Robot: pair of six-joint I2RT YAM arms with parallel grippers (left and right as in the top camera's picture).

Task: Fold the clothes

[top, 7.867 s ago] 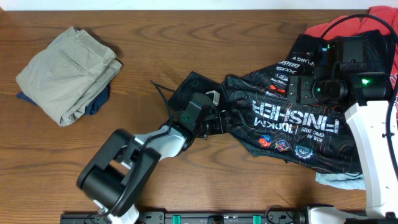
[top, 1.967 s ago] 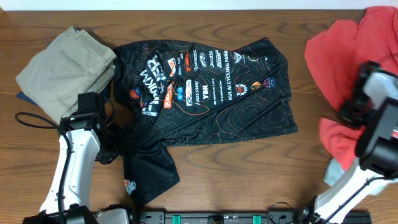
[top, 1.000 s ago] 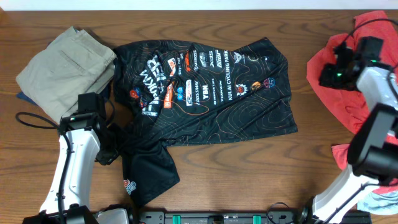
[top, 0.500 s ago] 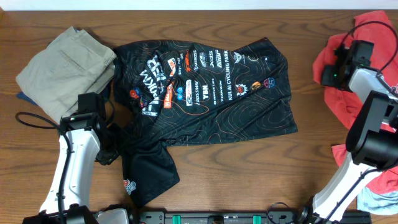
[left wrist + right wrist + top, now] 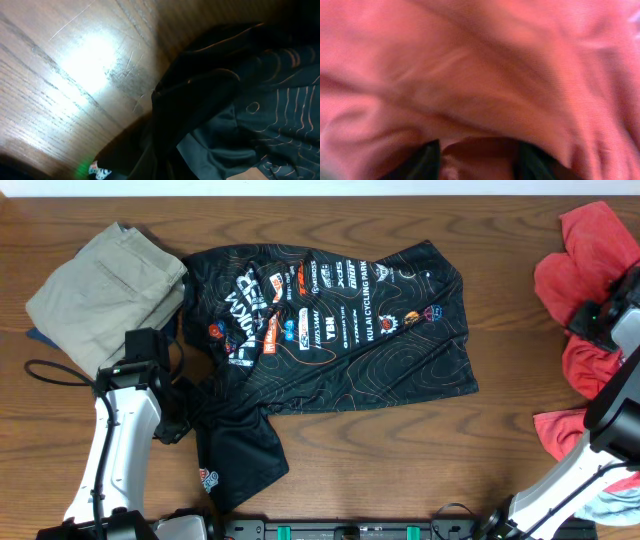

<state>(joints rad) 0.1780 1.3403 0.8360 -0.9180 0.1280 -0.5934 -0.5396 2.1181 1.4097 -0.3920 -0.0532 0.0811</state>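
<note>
The clothes, a black jersey (image 5: 330,330) with orange contour lines and logos, lies spread across the middle of the table, its lower left part bunched into a fold. My left gripper (image 5: 180,418) sits at that fold, shut on the jersey's edge. In the left wrist view black cloth (image 5: 240,115) gathers toward the bottom and hides the fingers. My right gripper (image 5: 592,320) is at the far right edge, pressed into the red T-shirt (image 5: 565,275). In the right wrist view its dark fingers (image 5: 427,160) stand apart with red cloth (image 5: 480,75) filling the frame.
Folded khaki trousers (image 5: 105,290) lie at the back left over something dark blue. A light blue cloth (image 5: 600,500) peeks out at the front right corner. Bare wooden table (image 5: 400,460) runs along the front. A cable loops left of my left arm (image 5: 125,430).
My right arm swung to the table's right edge, dragging the red T-shirt with it, and its jaws have narrowed. The left gripper has moved and shut, and the jersey has been spread out.
</note>
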